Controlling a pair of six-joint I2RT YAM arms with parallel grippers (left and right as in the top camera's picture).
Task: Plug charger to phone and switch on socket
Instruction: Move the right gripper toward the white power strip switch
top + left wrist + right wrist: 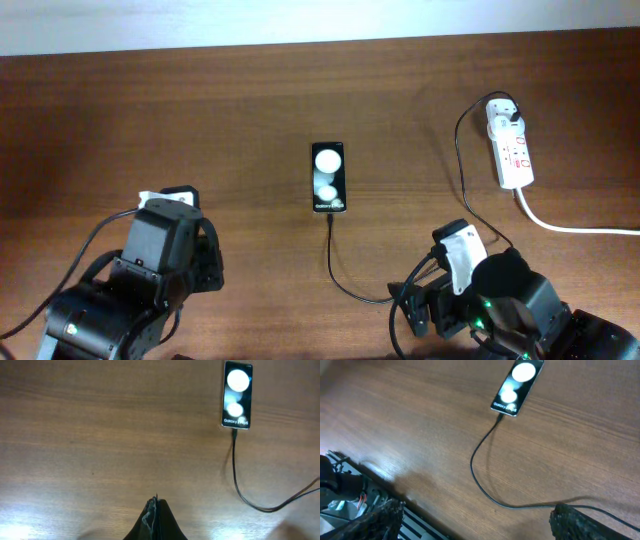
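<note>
Left end effector point(156, 506) pinched fully closed, gripping nothing, over the tabletop point(75, 435); phone point(237, 395) lies ahead and to its right, charger point(235, 472) tip at the phone's near end. Right end effector point(477, 510) spread wide, empty, phone ahead of it, socket point(512, 150) farther ahead-right.

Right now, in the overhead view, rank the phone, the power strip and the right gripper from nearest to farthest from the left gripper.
1. The phone, middle of the view, off to the right of the shut left gripper.
2. The right gripper, open, low on the right side.
3. The power strip, far right, toward the back.
</note>
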